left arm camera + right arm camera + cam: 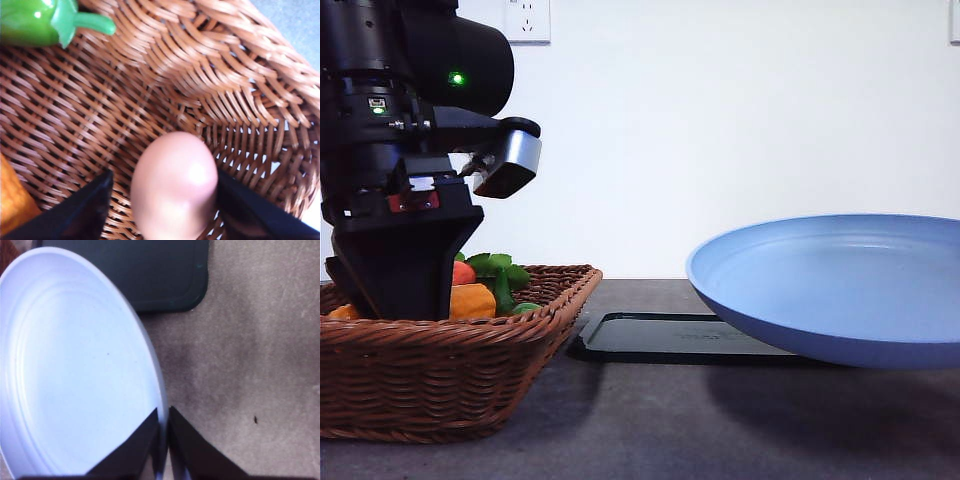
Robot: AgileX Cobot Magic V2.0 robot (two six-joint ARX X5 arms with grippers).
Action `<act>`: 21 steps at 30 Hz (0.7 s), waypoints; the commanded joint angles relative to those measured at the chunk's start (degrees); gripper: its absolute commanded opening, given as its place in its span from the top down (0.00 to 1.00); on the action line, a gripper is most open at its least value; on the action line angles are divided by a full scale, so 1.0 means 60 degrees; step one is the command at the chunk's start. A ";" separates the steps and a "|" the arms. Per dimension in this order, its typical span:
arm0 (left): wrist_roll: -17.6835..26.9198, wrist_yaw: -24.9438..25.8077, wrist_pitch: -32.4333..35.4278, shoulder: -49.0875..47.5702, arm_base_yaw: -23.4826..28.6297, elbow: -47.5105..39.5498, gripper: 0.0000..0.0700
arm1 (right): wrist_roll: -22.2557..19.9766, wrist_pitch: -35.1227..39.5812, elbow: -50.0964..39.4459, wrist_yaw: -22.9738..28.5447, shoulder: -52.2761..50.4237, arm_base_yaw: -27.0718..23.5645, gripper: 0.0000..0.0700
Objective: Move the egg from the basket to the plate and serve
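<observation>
1. No readable text, brand or number is being shown on any surface.
2. A small red label [412,201] is being carried on the left arm's housing in the front view, but its marks are too small to be read.
3. A green indicator light [456,78] is being shown lit on the same arm, without lettering.

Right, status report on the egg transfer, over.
Left gripper down in basket, fingers either side of egg. Right gripper shut on plate rim, plate held above table. Green pepper apart from egg.
</observation>
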 commanded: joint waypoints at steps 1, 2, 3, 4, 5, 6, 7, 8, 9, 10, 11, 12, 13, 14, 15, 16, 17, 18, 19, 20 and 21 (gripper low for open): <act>0.0051 0.0006 0.0006 0.0160 -0.0076 0.0204 0.60 | -0.0109 0.0091 0.0040 -0.0036 0.0025 -0.0004 1.00; 0.0059 0.0006 0.0008 0.0160 -0.0076 0.0204 0.64 | -0.0109 0.0091 0.0040 -0.0036 0.0025 -0.0004 1.00; 0.0062 0.0006 0.0011 0.0160 -0.0076 0.0204 0.68 | -0.0109 0.0091 0.0040 -0.0036 0.0025 -0.0004 1.00; 0.0062 0.0006 0.0017 0.0160 -0.0076 0.0204 0.72 | -0.0109 0.0093 0.0040 -0.0036 0.0025 -0.0004 1.00; 0.0063 0.0006 0.0023 0.0160 -0.0076 0.0204 0.74 | -0.0109 0.0095 0.0040 -0.0036 0.0025 -0.0004 1.00; 0.0065 0.0006 0.0025 0.0160 -0.0076 0.0204 0.76 | -0.0109 0.0095 0.0040 -0.0036 0.0025 -0.0004 1.00; 0.0064 0.0004 0.0029 0.0160 -0.0076 0.0208 0.76 | -0.0109 0.0102 0.0040 -0.0036 0.0025 -0.0004 1.00; 0.0062 0.0002 0.0032 0.0160 -0.0076 0.0213 0.76 | -0.0109 0.0112 0.0040 -0.0036 0.0025 -0.0004 1.00; 0.0062 0.0002 0.0030 0.0160 -0.0076 0.0221 0.76 | -0.0109 0.0122 0.0040 -0.0036 0.0025 -0.0004 1.00; 0.0062 0.0000 0.0012 0.0160 -0.0076 0.0253 0.76 | -0.0107 0.0128 0.0040 -0.0036 0.0025 -0.0004 1.00; 0.0062 -0.0002 -0.0009 0.0160 -0.0076 0.0297 0.76 | -0.0106 0.0131 0.0040 -0.0036 0.0025 -0.0004 1.00; 0.0062 -0.0002 -0.0026 0.0160 -0.0076 0.0358 0.76 | -0.0106 0.0131 0.0040 -0.0036 0.0025 -0.0004 1.00; 0.0060 -0.0002 -0.0037 0.0160 -0.0076 0.0459 0.76 | -0.0108 0.0131 0.0040 -0.0036 0.0027 -0.0004 1.00; 0.0049 0.0000 -0.0050 0.0160 -0.0076 0.0578 0.76 | -0.0109 0.0131 0.0040 -0.0036 0.0031 -0.0003 1.00; 0.0019 0.0005 -0.0073 0.0160 -0.0076 0.0721 0.76 | -0.0109 0.0131 0.0040 -0.0036 0.0036 0.0000 1.00; -0.0007 0.0008 -0.0099 0.0160 -0.0078 0.0923 0.76 | -0.0107 0.0127 0.0040 -0.0034 0.0040 0.0000 1.00; -0.0054 0.0018 -0.0116 0.0160 -0.0083 0.1138 0.76 | -0.0101 0.0121 0.0040 -0.0034 0.0044 0.0000 1.00; -0.0149 0.0048 -0.0113 0.0160 -0.0093 0.1359 0.76 | -0.0086 0.0111 0.0040 -0.0039 0.0044 0.0000 1.00; -0.0276 0.0133 -0.0103 0.0160 -0.0108 0.1606 0.76 | -0.0041 0.0098 0.0040 -0.0040 0.0044 0.0006 1.00; -0.0426 0.0271 -0.0078 0.0160 -0.0125 0.1867 0.76 | 0.0006 0.0086 0.0040 -0.0040 0.0044 0.0016 1.00; -0.0618 0.0529 -0.0014 0.0160 -0.0143 0.2151 0.76 | 0.0042 0.0081 0.0040 -0.0040 0.0044 0.0037 1.00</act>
